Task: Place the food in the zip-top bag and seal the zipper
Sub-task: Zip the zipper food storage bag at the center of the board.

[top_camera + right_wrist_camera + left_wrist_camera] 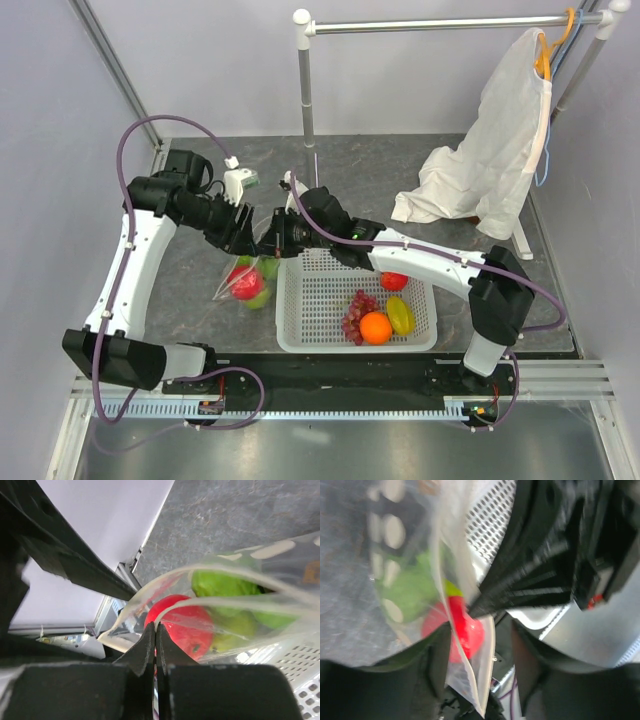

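The clear dotted zip-top bag [240,290] hangs between both grippers, left of the basket. It holds a red apple [243,281] and round green fruits [268,267]. My right gripper [155,626] is shut on the bag's mouth rim, on the whitish zipper strip [225,601], with the apple [185,627] and green fruit [225,586] just behind. My left gripper [481,632] has its fingers [437,665] apart, and the bag's edge with the zipper strip [487,670] runs down between them. In the top view the two grippers [243,232] [272,243] sit close together above the bag.
A white mesh basket [290,300] sits right of the bag with an orange [376,327], a yellow fruit [400,315], dark grapes [358,312] and a red fruit [394,281]. A white garment [480,170] hangs from a rack [305,90] at the back right.
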### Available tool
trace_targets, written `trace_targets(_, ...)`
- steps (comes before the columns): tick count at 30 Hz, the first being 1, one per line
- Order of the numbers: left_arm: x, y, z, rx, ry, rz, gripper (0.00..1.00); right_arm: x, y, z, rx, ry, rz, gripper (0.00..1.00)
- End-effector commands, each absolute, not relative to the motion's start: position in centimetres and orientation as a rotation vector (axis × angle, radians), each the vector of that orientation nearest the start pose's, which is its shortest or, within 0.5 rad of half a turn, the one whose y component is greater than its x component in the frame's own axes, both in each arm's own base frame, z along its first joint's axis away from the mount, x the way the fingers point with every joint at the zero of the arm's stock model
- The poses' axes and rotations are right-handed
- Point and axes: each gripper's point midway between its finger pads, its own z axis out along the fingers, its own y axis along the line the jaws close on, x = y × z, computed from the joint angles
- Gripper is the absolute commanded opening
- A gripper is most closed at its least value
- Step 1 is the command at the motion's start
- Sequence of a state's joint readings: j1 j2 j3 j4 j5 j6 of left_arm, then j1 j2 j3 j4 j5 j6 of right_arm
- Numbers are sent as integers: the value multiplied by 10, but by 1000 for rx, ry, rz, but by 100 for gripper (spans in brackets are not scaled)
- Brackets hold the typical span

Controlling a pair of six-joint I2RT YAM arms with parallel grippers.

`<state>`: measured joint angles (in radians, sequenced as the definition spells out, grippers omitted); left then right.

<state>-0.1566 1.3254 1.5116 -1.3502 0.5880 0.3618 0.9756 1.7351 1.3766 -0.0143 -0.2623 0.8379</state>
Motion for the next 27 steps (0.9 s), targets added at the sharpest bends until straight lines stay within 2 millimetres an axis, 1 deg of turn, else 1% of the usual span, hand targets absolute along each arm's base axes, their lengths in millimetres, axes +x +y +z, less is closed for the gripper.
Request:
trace_targets(1, 196, -127, 240, 843, 2496, -855, 61, 254, 473, 242, -309, 2139, 1350, 0)
trace_targets(2, 196, -125, 233, 832, 2517, -837, 62, 254, 473, 242, -309, 2138, 1350, 0)
trace_targets(3, 202, -125, 231, 829, 2505, -813, 64, 253, 473, 242, -315, 2138, 1351, 0)
trace_targets(5, 205, -120, 224, 805, 2519, -770, 66, 252, 472, 239, -317, 2146, 1349, 0)
trace_targets(9, 209, -120, 219, 803, 2510, -753, 66, 254, 470, 234, -307, 2156, 1334, 0)
trace_targets(12, 214, -120, 218, 795, 2491, -738, 63, 254, 472, 233, -301, 2159, 1342, 0)
trace_targets(13, 220, -118, 218, 784, 2480, -702, 62, 255, 472, 233, -295, 2161, 1341, 0)
trace_targets(15, 224, -117, 219, 786, 2465, -666, 59, 255, 473, 233, -286, 2164, 1348, 0)
trace_targets(17, 231, -112, 219, 775, 2458, -594, 56, 255, 474, 234, -285, 2160, 1354, 0)
trace_targets(18, 233, -111, 217, 781, 2460, -566, 55, 256, 474, 236, -285, 2155, 1355, 0)
trace_targets(19, 235, -106, 214, 776, 2473, -516, 54, 256, 474, 237, -286, 2150, 1354, 0)
trace_targets(21, 235, -103, 210, 784, 2488, -471, 54, 256, 473, 238, -294, 2144, 1352, 0)
trace_targets(22, 235, -103, 210, 785, 2488, -469, 56, 256, 473, 240, -293, 2139, 1350, 0)
trace_targets(25, 228, -109, 214, 813, 2471, -515, 60, 258, 473, 238, -291, 2139, 1345, 0)
trace_targets(27, 226, -112, 215, 821, 2465, -520, 60, 258, 474, 238, -284, 2142, 1348, 0)
